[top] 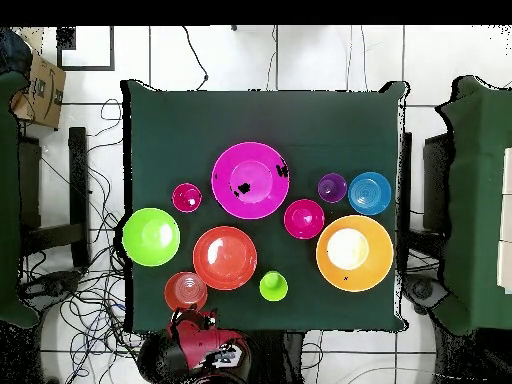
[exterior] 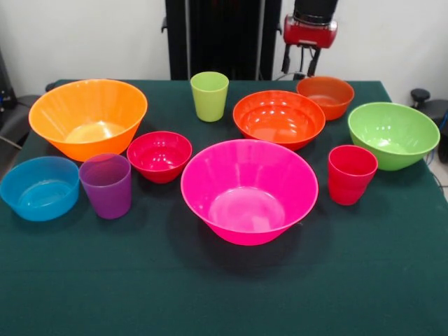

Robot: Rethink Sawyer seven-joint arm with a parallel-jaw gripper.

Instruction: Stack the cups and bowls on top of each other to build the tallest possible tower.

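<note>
The end effector (exterior: 309, 64) hangs drawn back at the front view's top edge, above the small orange bowl (exterior: 325, 96); two dark prongs show under its red housing, holding nothing, though how far apart they stand I cannot tell. In the overhead view the end effector (top: 192, 318) sits at the surface's 6 o'clock edge, just beside that small orange bowl (top: 186, 290). Taking the pink bowl (exterior: 249, 190) as the dial's centre in the front view: orange-red bowl (exterior: 279, 118) at 1 o'clock, green bowl (exterior: 393, 134) at 2, red cup (exterior: 351, 174) at 3, blue bowl (exterior: 40, 187) and purple cup (exterior: 106, 185) at 9, small red bowl (exterior: 159, 155) at 10, yellow-orange bowl (exterior: 88, 117) beyond it, lime green cup (exterior: 209, 96) at 11. Every container stands upright, empty and separate on the green surface (exterior: 224, 294); nothing is nested. Only the overhead view shows the tiled floor (top: 330, 60) and a cardboard box (top: 38, 88) at upper left.
</note>
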